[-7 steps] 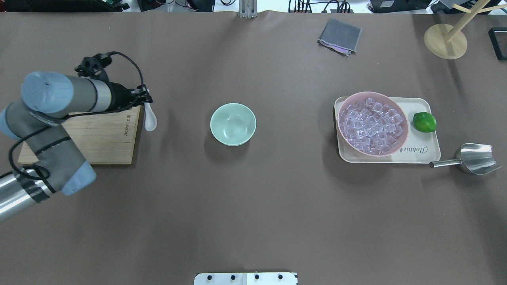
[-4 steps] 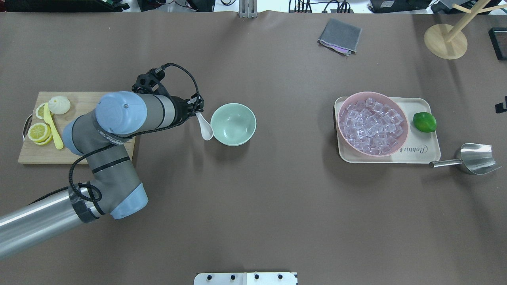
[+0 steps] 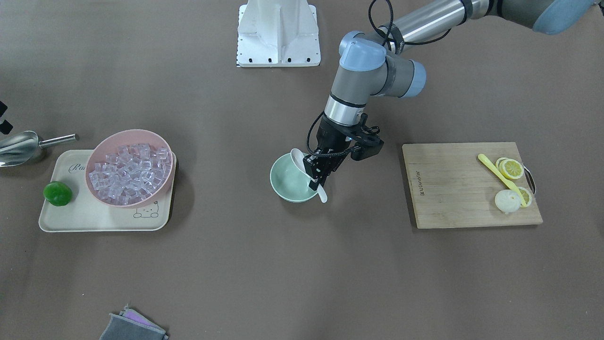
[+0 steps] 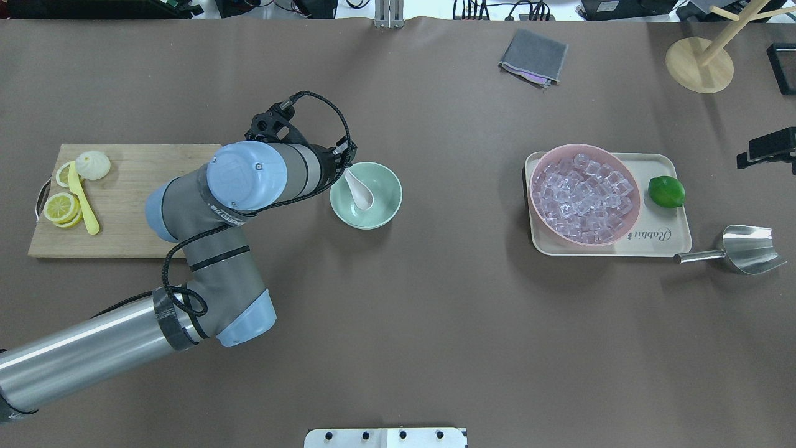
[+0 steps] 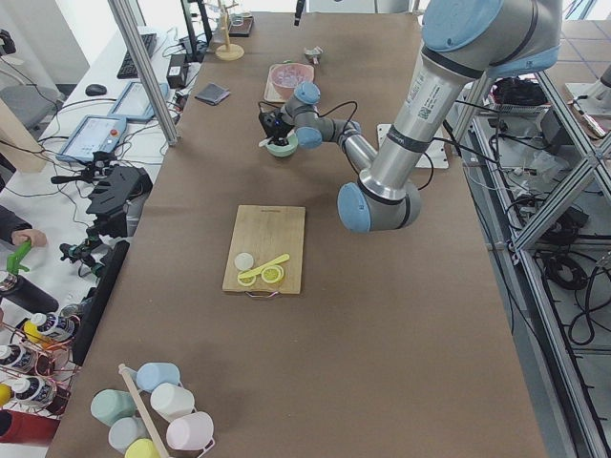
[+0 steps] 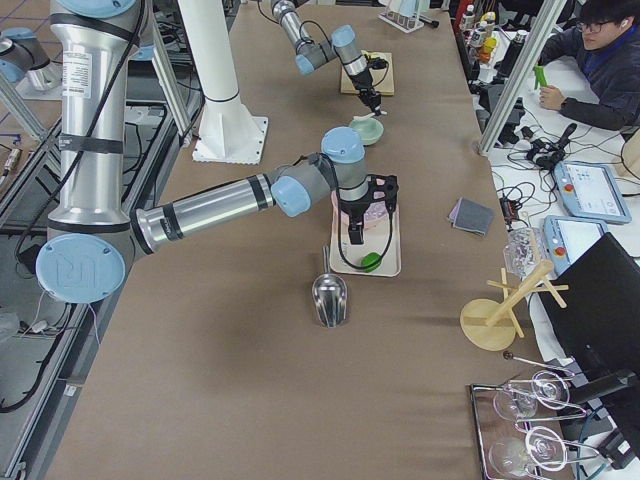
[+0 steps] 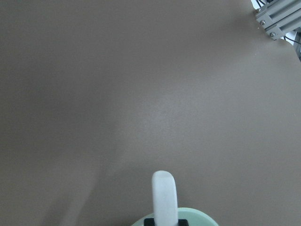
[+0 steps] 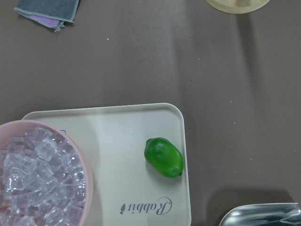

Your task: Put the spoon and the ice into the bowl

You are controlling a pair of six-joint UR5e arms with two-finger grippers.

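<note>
Pinching spoon (image 4: 359, 190) handle, left jaws; scoop over bowl (image 4: 390, 185).

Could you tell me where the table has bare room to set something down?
Bare table lies between the bowl and the tray, and along the robot's near edge. Crowded: the tray, and the bowl by the left gripper.
</note>
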